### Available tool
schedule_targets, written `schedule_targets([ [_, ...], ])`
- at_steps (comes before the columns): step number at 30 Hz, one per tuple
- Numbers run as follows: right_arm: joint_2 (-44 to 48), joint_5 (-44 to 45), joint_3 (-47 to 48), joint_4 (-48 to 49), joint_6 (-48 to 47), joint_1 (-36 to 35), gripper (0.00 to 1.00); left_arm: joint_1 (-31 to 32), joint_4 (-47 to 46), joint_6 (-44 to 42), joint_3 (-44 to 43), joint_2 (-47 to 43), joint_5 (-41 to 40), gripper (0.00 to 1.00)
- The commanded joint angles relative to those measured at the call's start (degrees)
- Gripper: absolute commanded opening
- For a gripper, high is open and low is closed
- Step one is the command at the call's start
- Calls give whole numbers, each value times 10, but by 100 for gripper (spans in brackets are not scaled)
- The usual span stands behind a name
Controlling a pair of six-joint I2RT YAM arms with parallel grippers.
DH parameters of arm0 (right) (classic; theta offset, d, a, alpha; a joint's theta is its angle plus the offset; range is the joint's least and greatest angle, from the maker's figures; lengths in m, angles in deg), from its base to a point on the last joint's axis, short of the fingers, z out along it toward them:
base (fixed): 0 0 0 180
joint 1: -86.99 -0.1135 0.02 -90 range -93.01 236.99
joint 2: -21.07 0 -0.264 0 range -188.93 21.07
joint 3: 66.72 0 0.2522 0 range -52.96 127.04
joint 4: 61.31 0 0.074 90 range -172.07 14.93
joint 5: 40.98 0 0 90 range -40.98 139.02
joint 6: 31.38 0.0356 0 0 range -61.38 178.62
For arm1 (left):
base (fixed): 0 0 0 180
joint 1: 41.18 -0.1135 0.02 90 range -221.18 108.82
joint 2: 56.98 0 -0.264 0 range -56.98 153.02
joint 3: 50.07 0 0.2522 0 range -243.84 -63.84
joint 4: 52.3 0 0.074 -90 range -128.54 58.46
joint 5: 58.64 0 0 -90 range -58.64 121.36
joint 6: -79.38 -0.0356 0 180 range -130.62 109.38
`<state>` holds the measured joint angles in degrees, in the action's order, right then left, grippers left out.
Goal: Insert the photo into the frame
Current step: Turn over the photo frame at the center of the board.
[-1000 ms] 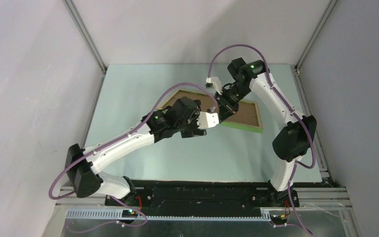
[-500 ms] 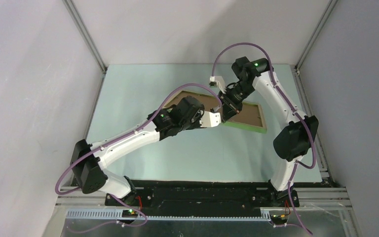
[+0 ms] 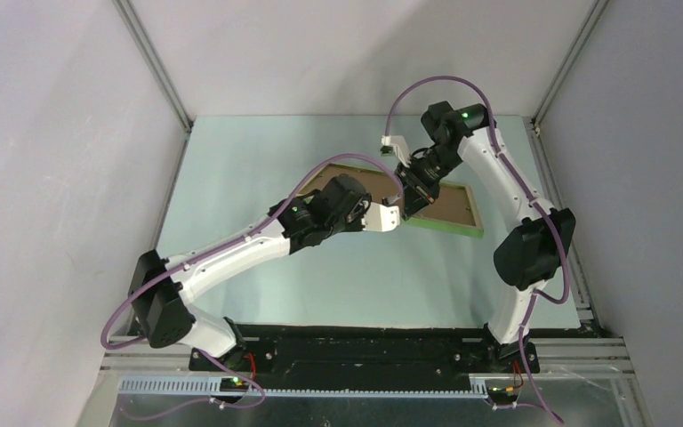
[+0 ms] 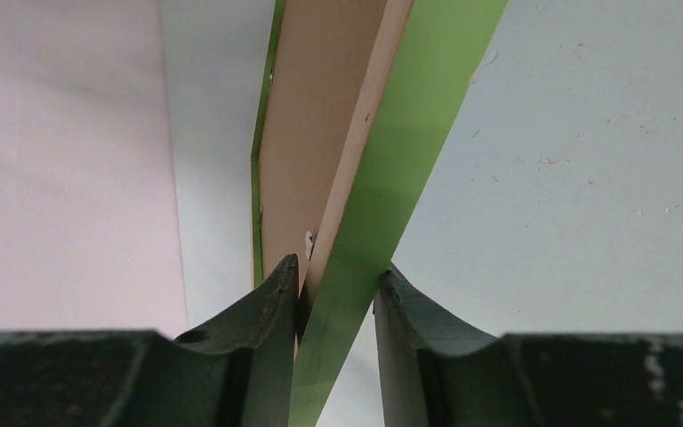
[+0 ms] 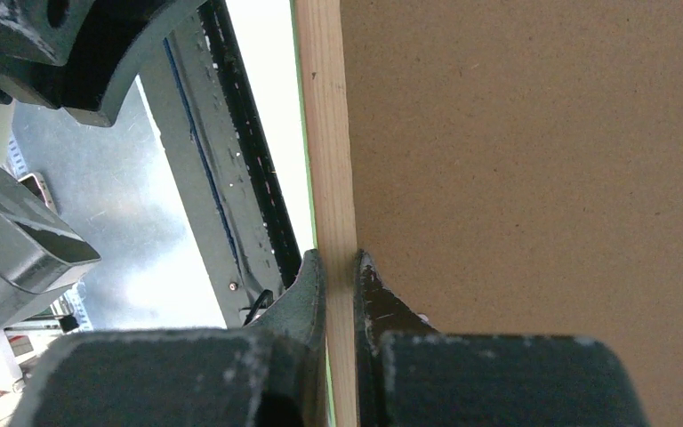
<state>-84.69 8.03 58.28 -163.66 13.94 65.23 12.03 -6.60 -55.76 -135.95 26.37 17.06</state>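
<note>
The frame [image 3: 449, 229] is tilted over the far middle of the table, back side up, with its green face along the near edge. The brown board back of the photo [image 3: 445, 203] fills its opening; the printed side is hidden. My left gripper [image 3: 397, 216] reaches in from the left. In the left wrist view the left gripper [image 4: 338, 276] is shut on the frame's bar [image 4: 409, 151], one finger on the wood and one on the green face. My right gripper [image 5: 340, 262] is shut on the frame's wooden rail [image 5: 325, 116], next to the photo's board [image 5: 534, 133].
The pale green table mat [image 3: 249, 178] is boxed in by grey walls and metal corner posts [image 3: 156, 67]. The arm bases and a black rail [image 3: 365, 351] run along the near edge. Purple cables loop above both arms.
My left gripper is still at the frame's near edge and its jaws have closed on the bar. The frame has shifted slightly to the right, still in the right gripper.
</note>
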Motion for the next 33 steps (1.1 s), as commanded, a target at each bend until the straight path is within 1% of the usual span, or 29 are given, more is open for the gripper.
schedule_targets([
  [1,38,-17,19,7,22,12,4,1,-1,20,-19,2,0,1],
  [2,40,-15,15,14,28,13,6,1,0,20,-20,1,0,0],
  [3,45,-10,12,25,37,15,13,1,1,22,-19,-2,-1,0],
  [4,52,-7,5,30,41,15,18,1,3,23,-20,-4,-2,0],
  [5,56,0,1,37,47,17,28,1,5,24,-21,-8,-3,0],
  [6,67,6,-9,55,59,18,33,1,8,24,-22,-11,-4,0],
  [7,73,18,-15,73,65,18,42,1,11,24,-24,-15,-5,0],
  [8,85,31,-27,83,74,19,46,1,15,25,-26,-18,-6,0],
  [9,93,37,-33,102,83,20,53,1,17,25,-28,-22,-9,0],
  [11,116,49,-50,129,92,24,60,1,24,26,-33,-26,-12,0],
  [16,179,77,-84,167,102,29,70,1,42,25,-42,-40,-23,0],
  [19,230,101,-137,213,102,22,74,0,53,29,-49,-46,-25,0],
  [21,284,121,-174,242,100,13,76,0,66,30,-58,-50,-25,0],
  [24,337,179,-225,285,90,-20,79,-1,79,31,-66,-57,-26,0],
  [27,389,251,-280,314,84,-69,80,-2,92,29,-75,-63,-28,0],
  [30,410,296,-302,326,79,-100,82,-3,98,27,-79,-69,-31,0],
  [33,419,362,-310,330,75,-141,83,-5,109,24,-86,-78,-32,0],
])
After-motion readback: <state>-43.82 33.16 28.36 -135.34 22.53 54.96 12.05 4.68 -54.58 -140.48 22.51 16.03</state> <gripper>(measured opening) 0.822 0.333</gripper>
